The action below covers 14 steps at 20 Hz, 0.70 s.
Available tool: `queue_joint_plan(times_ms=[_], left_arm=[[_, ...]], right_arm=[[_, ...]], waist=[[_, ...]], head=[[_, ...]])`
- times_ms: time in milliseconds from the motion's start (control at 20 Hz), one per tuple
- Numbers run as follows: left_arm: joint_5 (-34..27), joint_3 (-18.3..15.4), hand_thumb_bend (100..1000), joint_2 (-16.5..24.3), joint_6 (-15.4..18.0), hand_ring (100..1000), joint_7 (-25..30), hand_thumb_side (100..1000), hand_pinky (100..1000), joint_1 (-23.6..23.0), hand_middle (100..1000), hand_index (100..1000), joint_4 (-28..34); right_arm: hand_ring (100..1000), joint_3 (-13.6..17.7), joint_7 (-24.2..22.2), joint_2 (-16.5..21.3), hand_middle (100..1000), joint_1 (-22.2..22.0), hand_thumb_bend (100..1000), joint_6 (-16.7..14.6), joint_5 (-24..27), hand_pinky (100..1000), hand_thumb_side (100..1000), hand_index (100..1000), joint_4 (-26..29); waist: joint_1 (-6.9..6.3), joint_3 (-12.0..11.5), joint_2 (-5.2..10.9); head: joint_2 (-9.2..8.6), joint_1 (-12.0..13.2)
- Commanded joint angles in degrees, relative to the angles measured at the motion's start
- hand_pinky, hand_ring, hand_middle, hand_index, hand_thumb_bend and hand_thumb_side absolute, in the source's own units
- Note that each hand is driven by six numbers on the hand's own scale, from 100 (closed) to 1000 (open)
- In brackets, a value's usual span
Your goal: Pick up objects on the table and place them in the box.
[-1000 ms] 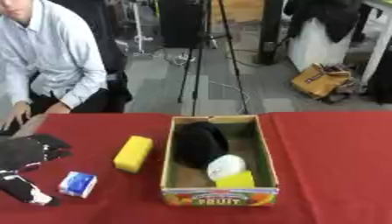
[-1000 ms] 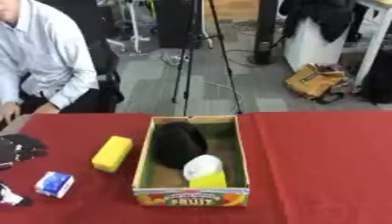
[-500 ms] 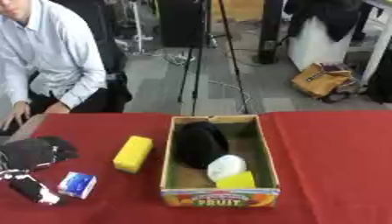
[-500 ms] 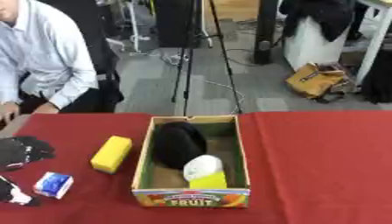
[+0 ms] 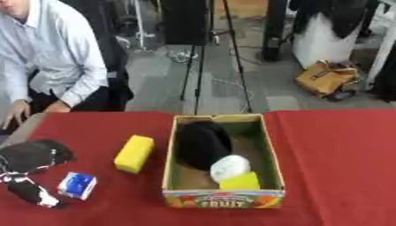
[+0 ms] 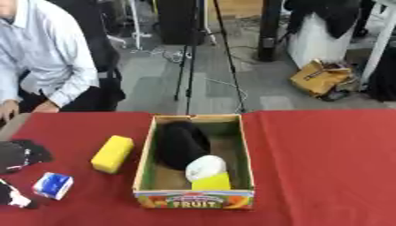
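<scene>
The black left hand [image 5: 31,170] is held spread and empty over the red-clothed table [image 5: 340,167]; the small blue-and-white carton [image 5: 77,185] lies just beside its fingers, to be grasped next and carried to the cardboard fruit box [image 5: 224,199].

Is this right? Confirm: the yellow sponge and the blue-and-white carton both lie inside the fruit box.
Not right. In the left eye view the yellow sponge and the blue-and-white carton both lie on the red tablecloth, left of the fruit box, not inside it.
</scene>
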<state>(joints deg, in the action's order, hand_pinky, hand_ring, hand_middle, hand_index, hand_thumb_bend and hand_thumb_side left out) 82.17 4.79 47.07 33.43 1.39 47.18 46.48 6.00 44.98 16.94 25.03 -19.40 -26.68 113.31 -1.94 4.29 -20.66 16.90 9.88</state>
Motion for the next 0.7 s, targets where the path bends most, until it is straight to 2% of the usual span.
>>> queue_joint_plan(times_ms=[50,350,700], left_arm=[[-0.2,-0.9,935,1.7,-0.1,971,1.1,947,1000,1.1,917,1000,-0.2],[-4.6,-1.4,903,1.0,-1.2,981,3.2,942,1000,2.0,926,1000,-0.9],[-5.8,-1.4,887,0.4,-2.2,970,5.2,931,1000,2.6,913,989,-0.8]], right_arm=[[782,0.2,0.8,1.7,657,0.7,100,-0.3,0.2,785,1000,651,1.3],[782,0.2,1.4,1.7,655,0.6,100,0.1,0.2,785,1000,646,1.3],[781,0.1,1.6,1.8,651,0.7,100,0.3,0.4,787,1000,642,1.3]], waist=[[-0.04,0.0,0.85],[-0.07,0.3,0.46],[-0.14,0.7,-0.02]], head=[[-0.5,0.3],[-0.74,0.6],[-1.28,0.8]])
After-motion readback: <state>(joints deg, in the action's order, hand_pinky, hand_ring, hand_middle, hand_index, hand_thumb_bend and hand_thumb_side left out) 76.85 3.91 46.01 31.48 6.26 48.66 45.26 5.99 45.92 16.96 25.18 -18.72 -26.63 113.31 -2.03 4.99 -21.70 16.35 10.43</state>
